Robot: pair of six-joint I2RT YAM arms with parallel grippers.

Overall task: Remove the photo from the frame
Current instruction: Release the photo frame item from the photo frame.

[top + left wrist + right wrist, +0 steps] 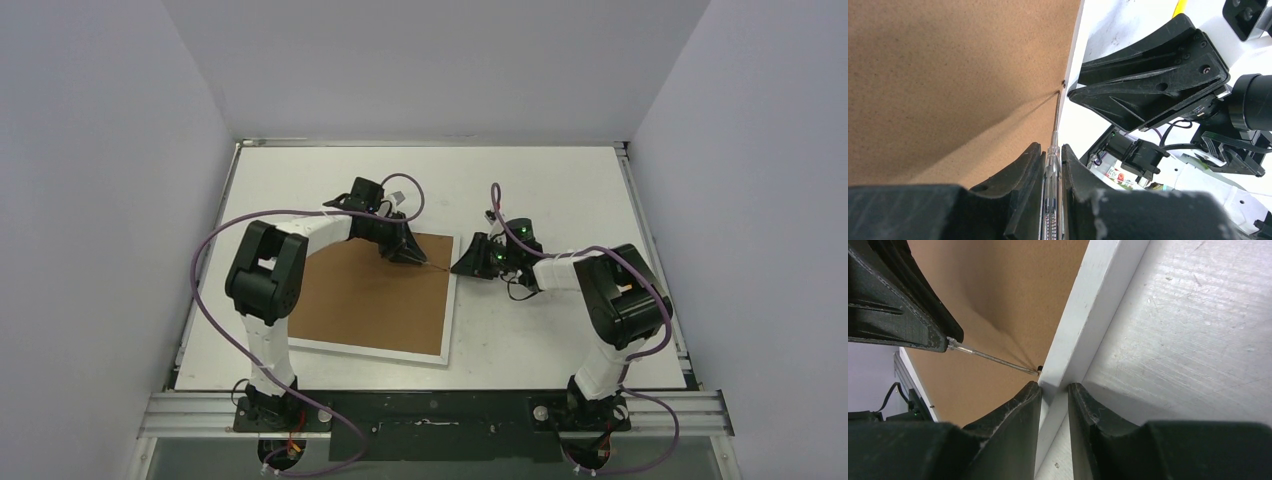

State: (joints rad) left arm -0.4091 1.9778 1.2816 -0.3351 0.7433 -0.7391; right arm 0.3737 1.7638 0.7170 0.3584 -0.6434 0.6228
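Frame (370, 295) face down at centre of the counter (560, 190), brown back up, white border showing along its edges. Left gripper (1051, 150) clenched on a thin clear-handled tool (1051, 190), metal tip at the upper part of the frame's right edge. Right gripper (1054, 387) straddling the white border there, jaws close on either side; cannot tell whether pinching it or just short of contact.

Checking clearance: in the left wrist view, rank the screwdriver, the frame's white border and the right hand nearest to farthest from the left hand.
1. screwdriver, gripped in the left hand.
2. frame's white border, at the tool's tip.
3. right hand, beyond the border, rightward.
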